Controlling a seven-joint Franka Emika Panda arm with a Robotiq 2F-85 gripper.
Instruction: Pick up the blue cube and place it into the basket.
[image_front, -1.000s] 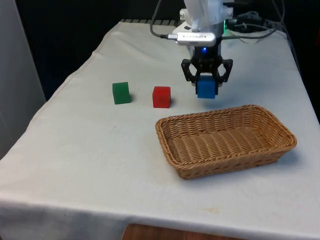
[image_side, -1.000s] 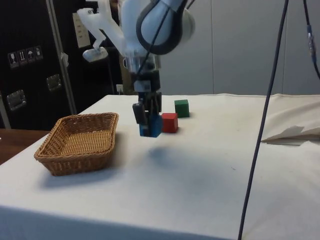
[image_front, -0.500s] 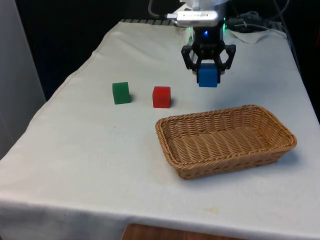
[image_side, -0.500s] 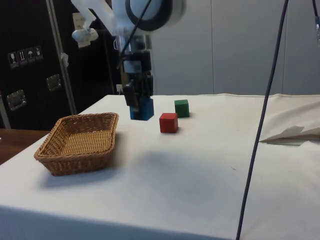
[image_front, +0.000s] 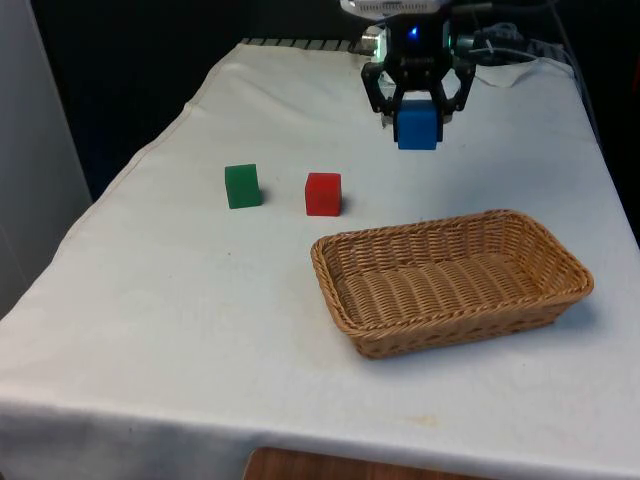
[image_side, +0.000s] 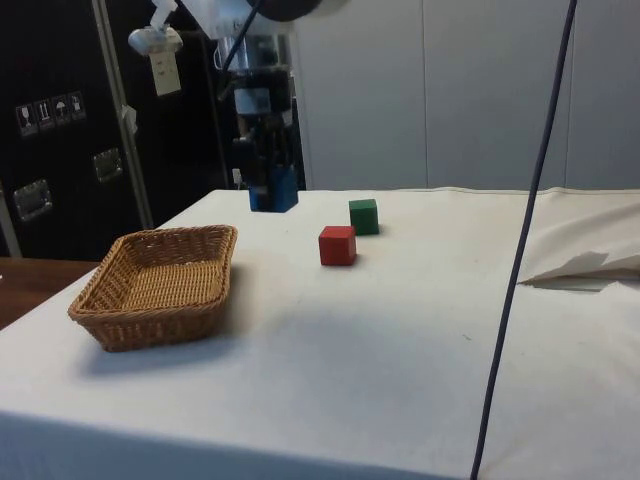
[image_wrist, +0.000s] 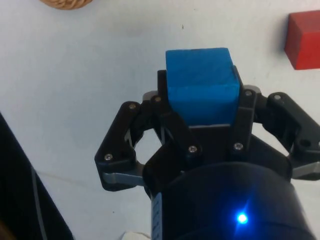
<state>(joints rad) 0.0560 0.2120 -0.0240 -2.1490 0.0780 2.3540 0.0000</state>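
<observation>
Wrist view — basket (image_wrist: 66, 3) edge-cropped

1. The basket (image_front: 452, 280) sits on the bench (image_front: 180, 330), toward the front view's right
2. Two cubes stand side by side to the basket's left, one (image_front: 323, 193) nearer it, the other (image_front: 242, 186) farther
3. The pincer (image_front: 417, 120) holds a third cube (image_front: 417, 127) above the bench, behind the basket
</observation>
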